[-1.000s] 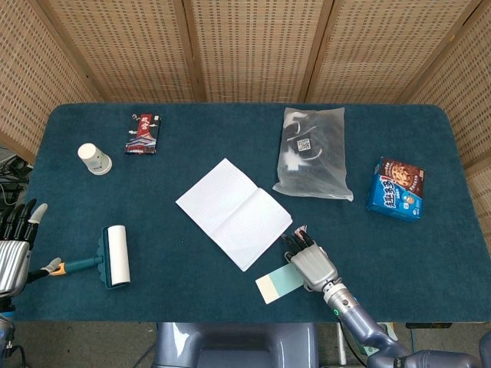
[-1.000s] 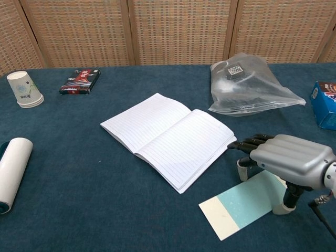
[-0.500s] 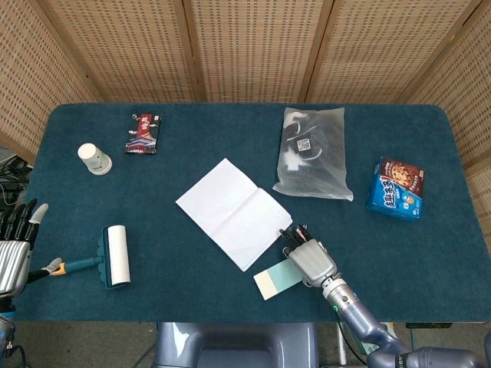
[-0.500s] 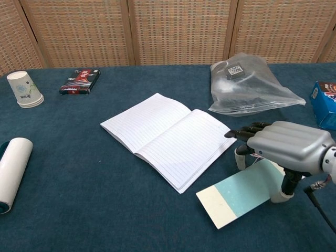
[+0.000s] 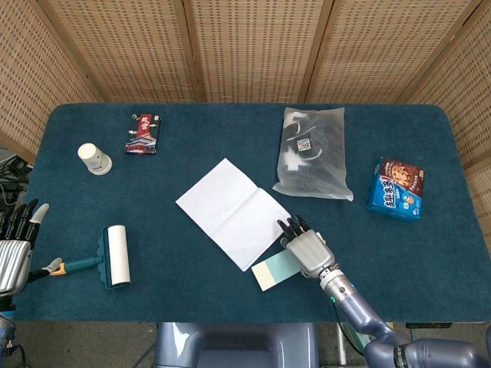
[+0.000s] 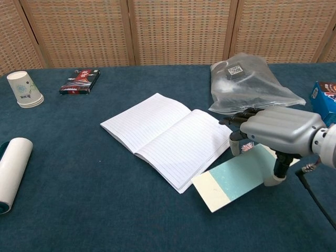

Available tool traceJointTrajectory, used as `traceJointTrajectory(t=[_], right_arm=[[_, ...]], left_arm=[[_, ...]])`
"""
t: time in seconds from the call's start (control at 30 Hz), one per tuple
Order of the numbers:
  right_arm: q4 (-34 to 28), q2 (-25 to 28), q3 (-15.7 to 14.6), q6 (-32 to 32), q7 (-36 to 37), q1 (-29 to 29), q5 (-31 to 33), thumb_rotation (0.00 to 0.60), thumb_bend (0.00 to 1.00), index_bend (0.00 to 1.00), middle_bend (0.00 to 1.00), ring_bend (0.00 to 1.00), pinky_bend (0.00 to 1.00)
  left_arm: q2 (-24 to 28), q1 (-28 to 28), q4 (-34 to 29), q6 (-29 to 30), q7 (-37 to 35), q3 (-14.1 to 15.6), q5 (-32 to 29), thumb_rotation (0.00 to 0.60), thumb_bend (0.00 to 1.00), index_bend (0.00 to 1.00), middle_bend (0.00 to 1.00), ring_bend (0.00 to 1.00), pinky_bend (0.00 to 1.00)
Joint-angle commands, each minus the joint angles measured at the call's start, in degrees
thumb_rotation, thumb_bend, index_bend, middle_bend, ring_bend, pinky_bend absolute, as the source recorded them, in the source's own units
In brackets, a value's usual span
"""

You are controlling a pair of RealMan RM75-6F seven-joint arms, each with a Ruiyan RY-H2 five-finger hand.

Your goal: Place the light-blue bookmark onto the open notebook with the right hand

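Note:
The light-blue bookmark [image 5: 275, 270] [image 6: 233, 177], with a cream end, hangs just off the table beside the near right corner of the open notebook [image 5: 233, 212] [image 6: 167, 137]. My right hand [image 5: 308, 249] [image 6: 276, 129] holds the bookmark's far end between thumb and fingers, and its fingertips reach over the notebook's right edge. The cream end points mostly left and a little to the front and nearly touches the notebook's corner. My left hand [image 5: 15, 241] stays at the far left edge of the head view, fingers spread, holding nothing.
A lint roller [image 5: 113, 257] [image 6: 12, 171] lies at the front left. A paper cup [image 5: 93, 159] [image 6: 23, 89] and a dark snack packet [image 5: 143, 133] [image 6: 80, 80] sit at the back left. A clear plastic bag [image 5: 313, 153] [image 6: 249, 88] and a blue biscuit box [image 5: 397, 188] [image 6: 326, 102] are to the right.
My right hand has carried the bookmark up off the cloth and leftward, toward the notebook; its cream end is now close to the notebook's near corner. The left hand has stayed still.

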Motion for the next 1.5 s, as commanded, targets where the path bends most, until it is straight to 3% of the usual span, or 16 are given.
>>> traceJointTrajectory(t=[0.03, 0.47, 0.7, 1.13, 1.5], right_arm=[[0.17, 0.00, 1.05, -0.84, -0.74, 1.28, 1.12, 0.600, 0.15, 0.53, 0.09, 0.00, 0.11], [2.08, -0.35, 6.40, -5.73, -3.23, 9.03, 8.48, 0.600, 0.15, 0.54, 0.09, 0.00, 0.11], [8.05, -4.06, 9.05, -11.07, -3.73, 16.70, 12.98, 0.600, 0.15, 0.54, 0.09, 0.00, 0.11], [19.53, -10.48, 9.76, -16.97, 0.60, 25.90, 15.50, 0.600, 0.15, 0.54, 0.08, 0.00, 0.11], [28.78, -14.20, 10.01, -20.40, 7.11, 30.50, 14.59, 0.600, 0.15, 0.55, 0.09, 0.00, 0.11]], left_arm=[[0.01, -0.12, 0.22, -0.46, -0.39, -0.01, -0.33, 0.600, 0.12, 0.00, 0.00, 0.00, 0.00], [-0.14, -1.54, 1.12, -4.59, -1.66, 0.00, -2.51, 0.600, 0.12, 0.00, 0.00, 0.00, 0.00], [-0.18, -2.80, 2.45, -7.67, -4.13, -0.66, -4.73, 0.600, 0.12, 0.00, 0.00, 0.00, 0.00], [0.19, -3.52, 3.98, -10.11, -6.85, -0.83, -6.78, 0.600, 0.12, 0.00, 0.00, 0.00, 0.00], [0.88, -2.70, 3.74, -7.38, -7.43, -1.68, -7.00, 0.600, 0.12, 0.00, 0.00, 0.00, 0.00]])
